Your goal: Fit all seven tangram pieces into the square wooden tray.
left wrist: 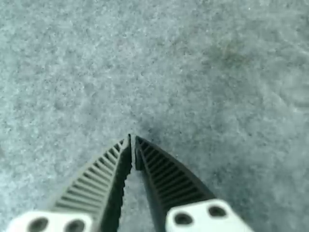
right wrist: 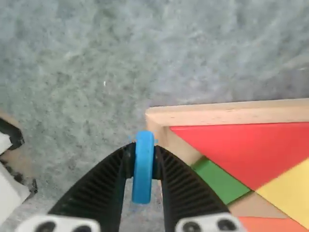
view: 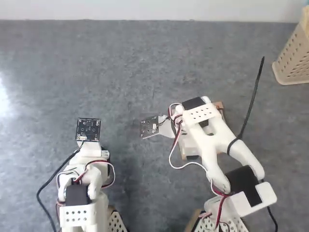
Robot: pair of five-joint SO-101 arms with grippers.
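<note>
- A grey, felt-like table surface point(view: 120, 63) is seen from above, with two white arms set side by side at its near edge.
- The left arm point(view: 82, 193) is folded back low at the near left, over bare grey surface.
- The left gripper point(left wrist: 133, 140) is seen with its ribbed black fingers point(left wrist: 104, 176) brought together until the tips meet; nothing is held between them.
- The right arm point(view: 212, 140) is stretched over the wooden tray point(right wrist: 217, 113), most of which is hidden beneath it in the high view.
- The right gripper point(right wrist: 144, 149) is clamped on a blue piece point(right wrist: 144, 169), which is held upright and edge-on between the two fingers.
- The blue piece is placed right at one corner of the tray; whether it touches the rim cannot be told.
- Inside the tray, a red triangle point(right wrist: 246, 145) is laid flat along the rim, with a green piece point(right wrist: 219, 181) beside it, a yellow piece point(right wrist: 289, 191) against its other side, and an orange piece point(right wrist: 270, 224) further in.
- A patch of bare tray floor is left showing between the green, yellow and orange pieces.
- A beige perforated basket point(view: 294, 53) is placed at the far right, with a black cable point(view: 251, 104) standing up near it.
</note>
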